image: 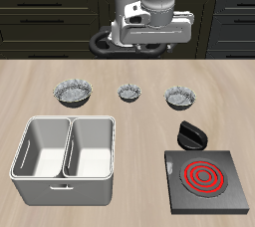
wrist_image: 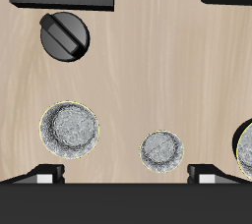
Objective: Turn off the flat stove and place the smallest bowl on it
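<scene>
My tool (image: 151,34) hangs high over the back of the tabletop (image: 129,82), well clear of everything, so nothing is gripped; its fingers stand spread with empty air between them. The flat stove (image: 206,181) sits near the front edge, its coil rings glowing red, so I judge it is on and its black knob (image: 190,134), at the slab's back edge, needs turning first. The smallest bowl (image: 129,94) rests in a row between the widest crinkled bowl (image: 74,92) and the mid-sized crinkled bowl (image: 179,97). A white twin-compartment bin (image: 66,158) stands beside the stove. The wrist view shows the knob's ridge (wrist_image: 65,36) clearly; only the exterior view shows the whole stove
</scene>
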